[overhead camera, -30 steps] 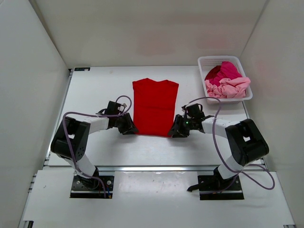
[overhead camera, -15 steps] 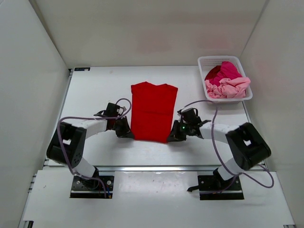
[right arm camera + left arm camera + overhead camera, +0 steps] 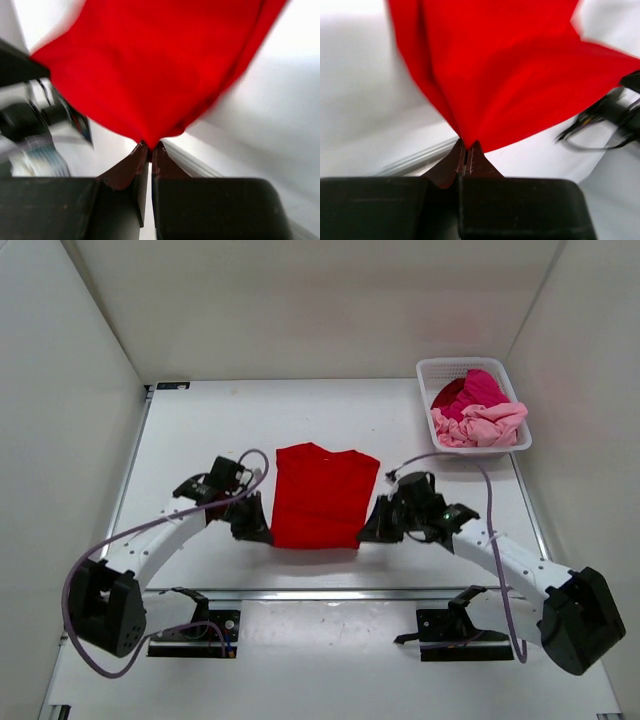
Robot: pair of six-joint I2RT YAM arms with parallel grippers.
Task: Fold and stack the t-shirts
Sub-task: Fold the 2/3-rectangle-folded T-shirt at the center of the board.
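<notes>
- On the white table (image 3: 200, 430), boxed in by white panels (image 3: 330, 310), we see the red shirt (image 3: 322, 495) mid-table, towards the near edge.
- left gripper (image 3: 260, 531) clamped on its near-left corner, right gripper (image 3: 370, 532) clamped on its near-right corner.
- basket (image 3: 470, 361) at far right holds the pink shirts (image 3: 478, 410).

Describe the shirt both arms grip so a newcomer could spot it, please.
On the white table, look at the middle, away from the white plastic lattice basket at the far right. The left gripper and right gripper each pinch a near corner of a bright red cloth t-shirt. It alone is red and spread out; the magenta shirt and pale pink shirt lie crumpled in the basket.
</notes>
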